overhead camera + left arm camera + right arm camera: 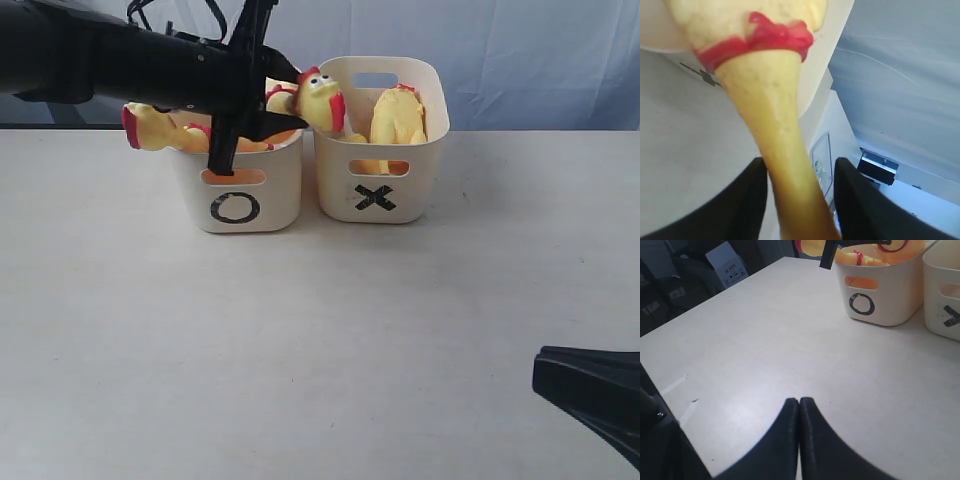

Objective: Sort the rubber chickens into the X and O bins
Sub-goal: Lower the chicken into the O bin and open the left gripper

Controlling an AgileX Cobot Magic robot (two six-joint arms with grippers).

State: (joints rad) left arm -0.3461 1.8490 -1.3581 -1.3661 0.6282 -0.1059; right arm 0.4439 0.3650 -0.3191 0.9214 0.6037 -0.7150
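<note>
The O bin (272, 190) and the X bin (422, 150) stand side by side at the back of the table. My left gripper (297, 98) hangs over the O bin, open, with a rubber chicken's long neck (790, 115) between its fingers; the neck touches one finger and a gap shows at the other. That chicken's head (320, 98) pokes out between the two bins. Another chicken (160, 128) lies across the O bin with its head past the left rim. A further chicken (398, 115) lies in the X bin. My right gripper (799, 401) is shut on nothing, high over the table at the front right (590, 385).
The white table (300, 340) stretches in front of the bins. A blue cloth backdrop (540, 50) hangs behind them. Past the table's edge, the right wrist view shows dark clutter and a cardboard box (727, 262).
</note>
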